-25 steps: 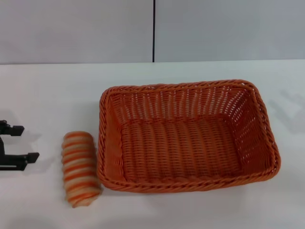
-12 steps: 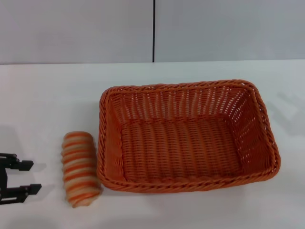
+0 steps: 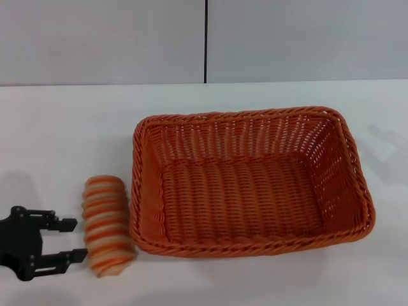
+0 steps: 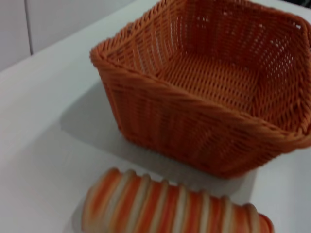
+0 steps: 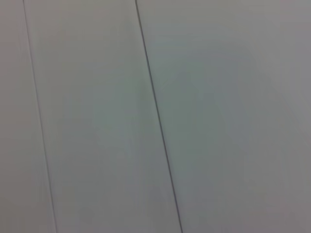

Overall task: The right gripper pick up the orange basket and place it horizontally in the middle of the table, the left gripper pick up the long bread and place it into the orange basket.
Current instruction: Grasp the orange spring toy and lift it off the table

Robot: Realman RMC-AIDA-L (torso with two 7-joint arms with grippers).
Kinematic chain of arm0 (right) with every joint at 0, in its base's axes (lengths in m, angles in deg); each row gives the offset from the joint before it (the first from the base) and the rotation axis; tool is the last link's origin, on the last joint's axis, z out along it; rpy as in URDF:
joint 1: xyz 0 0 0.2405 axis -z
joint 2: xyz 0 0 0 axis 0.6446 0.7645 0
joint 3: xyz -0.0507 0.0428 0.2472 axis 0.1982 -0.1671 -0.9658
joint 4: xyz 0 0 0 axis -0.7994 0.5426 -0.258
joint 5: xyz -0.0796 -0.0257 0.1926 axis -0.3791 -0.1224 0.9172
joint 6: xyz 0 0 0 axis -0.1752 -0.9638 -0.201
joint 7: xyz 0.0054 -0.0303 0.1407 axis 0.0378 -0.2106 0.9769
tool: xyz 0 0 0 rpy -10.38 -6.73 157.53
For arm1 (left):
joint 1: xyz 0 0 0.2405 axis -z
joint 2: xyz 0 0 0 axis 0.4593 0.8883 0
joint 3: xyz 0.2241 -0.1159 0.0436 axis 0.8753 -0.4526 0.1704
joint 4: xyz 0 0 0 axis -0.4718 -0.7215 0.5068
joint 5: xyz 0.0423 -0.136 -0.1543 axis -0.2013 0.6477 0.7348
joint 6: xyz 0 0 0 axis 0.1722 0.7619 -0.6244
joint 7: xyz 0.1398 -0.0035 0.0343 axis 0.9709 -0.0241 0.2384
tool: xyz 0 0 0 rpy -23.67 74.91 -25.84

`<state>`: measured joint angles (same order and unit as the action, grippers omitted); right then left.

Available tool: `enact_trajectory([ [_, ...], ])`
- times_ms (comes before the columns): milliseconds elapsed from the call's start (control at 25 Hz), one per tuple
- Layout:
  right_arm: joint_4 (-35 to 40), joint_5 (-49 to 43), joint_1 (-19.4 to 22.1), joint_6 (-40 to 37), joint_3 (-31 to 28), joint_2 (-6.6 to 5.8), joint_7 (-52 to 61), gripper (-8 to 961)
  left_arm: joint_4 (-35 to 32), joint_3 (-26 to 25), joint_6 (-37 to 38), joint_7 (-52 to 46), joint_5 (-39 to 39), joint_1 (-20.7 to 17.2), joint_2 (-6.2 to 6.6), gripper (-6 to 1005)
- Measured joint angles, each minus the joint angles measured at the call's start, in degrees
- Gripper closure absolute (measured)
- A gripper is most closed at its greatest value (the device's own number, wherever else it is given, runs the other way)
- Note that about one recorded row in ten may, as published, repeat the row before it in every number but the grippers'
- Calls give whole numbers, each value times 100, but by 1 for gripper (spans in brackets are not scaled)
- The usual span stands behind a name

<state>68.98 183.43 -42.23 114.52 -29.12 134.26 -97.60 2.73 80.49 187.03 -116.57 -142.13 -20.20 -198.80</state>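
The orange basket (image 3: 252, 182) lies lengthwise across the middle of the white table (image 3: 64, 127), empty inside. Just left of it lies the long bread (image 3: 106, 224), striped orange and cream, its right side almost against the basket's wall. My left gripper (image 3: 73, 241) is open at the lower left, its two black fingertips (image 3: 67, 224) pointing at the bread's left side, close to it. The left wrist view shows the long bread (image 4: 175, 206) up close with the orange basket (image 4: 209, 92) behind it. My right gripper is out of view.
A grey wall (image 3: 287, 38) with a dark vertical seam stands behind the table. The right wrist view shows only that grey wall (image 5: 218, 121) with its seams. Bare white tabletop lies left of and behind the basket.
My left gripper has moved down and to the right across the table, from the left edge to just beside the bread. Basket and bread have stayed where they were.
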Motion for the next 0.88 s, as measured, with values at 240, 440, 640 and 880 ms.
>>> enact_trajectory([
  [240,-8,0,13,30,-29,-3,-3,479,158,337,-269,84,156,52,1,441],
  [440,-56,0,14,32,-56,-7,-4,479,171,670,-444,85,163,55,-1,455],
  [640,-84,0,12,32,-63,-14,-6,479,200,686,-561,78,172,61,-6,523],
  [880,-105,0,22,32,-75,-15,-9,479,211,959,-916,55,199,19,-12,574],
])
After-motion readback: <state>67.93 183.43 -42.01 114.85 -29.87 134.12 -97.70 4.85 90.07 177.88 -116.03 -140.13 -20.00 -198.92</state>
